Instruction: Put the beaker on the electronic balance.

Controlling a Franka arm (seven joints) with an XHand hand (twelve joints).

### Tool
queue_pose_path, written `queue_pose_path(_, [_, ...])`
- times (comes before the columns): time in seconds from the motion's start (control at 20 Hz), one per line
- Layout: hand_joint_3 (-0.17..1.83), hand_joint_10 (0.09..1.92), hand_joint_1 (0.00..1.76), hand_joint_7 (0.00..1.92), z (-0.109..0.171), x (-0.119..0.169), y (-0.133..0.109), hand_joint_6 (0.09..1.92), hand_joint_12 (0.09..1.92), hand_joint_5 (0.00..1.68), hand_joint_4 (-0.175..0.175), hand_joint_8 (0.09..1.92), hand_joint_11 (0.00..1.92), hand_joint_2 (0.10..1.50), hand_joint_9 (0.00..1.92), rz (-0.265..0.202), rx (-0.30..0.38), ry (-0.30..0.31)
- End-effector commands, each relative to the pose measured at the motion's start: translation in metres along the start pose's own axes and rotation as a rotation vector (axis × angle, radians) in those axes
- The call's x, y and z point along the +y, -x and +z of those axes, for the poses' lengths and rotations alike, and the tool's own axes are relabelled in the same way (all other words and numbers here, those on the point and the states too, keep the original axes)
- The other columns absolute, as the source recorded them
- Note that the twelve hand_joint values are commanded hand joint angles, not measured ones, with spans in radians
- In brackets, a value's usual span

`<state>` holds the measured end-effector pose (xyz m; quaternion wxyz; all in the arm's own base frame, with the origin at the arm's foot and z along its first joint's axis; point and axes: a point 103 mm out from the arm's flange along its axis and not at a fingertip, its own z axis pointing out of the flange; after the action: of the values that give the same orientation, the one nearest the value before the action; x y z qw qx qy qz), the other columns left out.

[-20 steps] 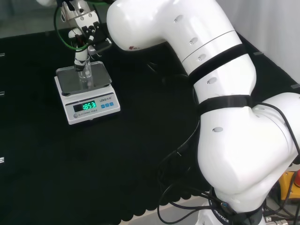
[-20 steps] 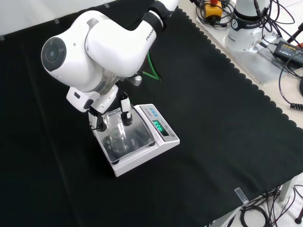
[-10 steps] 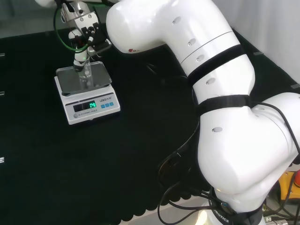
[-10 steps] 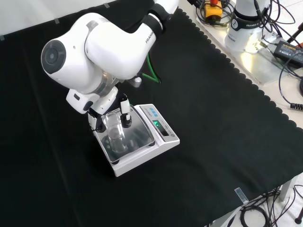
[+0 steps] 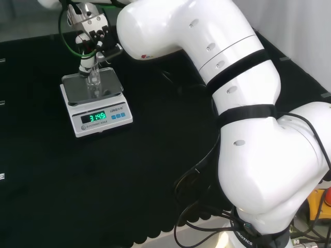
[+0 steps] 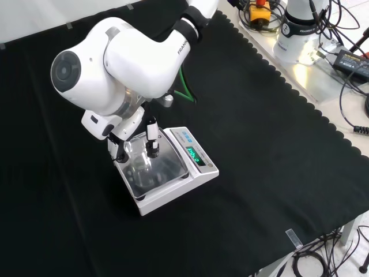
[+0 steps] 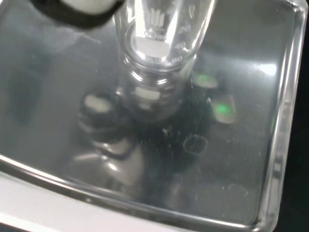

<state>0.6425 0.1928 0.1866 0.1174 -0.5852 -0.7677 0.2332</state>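
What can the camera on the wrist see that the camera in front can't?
The wrist view alone shows printed white markings on the beaker and reflections in the shiny weighing pan, including green glints.

The front view alone shows the whole electronic balance on the black cloth, its lit green display, the big white arm above it, and cables past the bench edge.

Both show the clear beaker on the pan, with part of the hand beside it.
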Motion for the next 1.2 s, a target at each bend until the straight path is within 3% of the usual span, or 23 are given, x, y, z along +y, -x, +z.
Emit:
queue_pose_path(0.05, [-0.17, 0.44, 0.74, 0.70, -0.002, -0.001, 0.002, 0.86, 0.78, 0.34, -0.134, 0.97, 1.32, 0.95, 1.18, 0.005, 0.021, -0.003])
queue_pose_path(0.25, [-0.17, 0.60, 0.66, 0.59, -0.002, -0.003, 0.002, 0.75, 0.89, 0.29, -0.122, 0.98, 1.18, 0.91, 1.00, 0.017, 0.016, -0.012])
queue_pose_path(0.6, [-0.17, 0.64, 0.64, 0.56, -0.002, -0.003, 0.002, 0.70, 0.91, 0.29, -0.120, 0.96, 1.15, 0.91, 0.95, 0.013, 0.006, -0.025])
queue_pose_path(0.8, [-0.17, 0.66, 0.54, 0.54, -0.005, -0.006, 0.005, 0.68, 0.95, 0.30, -0.115, 0.96, 1.08, 0.84, 0.90, 0.033, -0.015, -0.047])
queue_pose_path(1.2, [-0.15, 0.75, 0.46, 0.44, -0.014, -0.023, 0.023, 0.57, 1.07, 0.26, -0.101, 0.96, 0.94, 0.78, 0.76, 0.075, -0.008, -0.016])
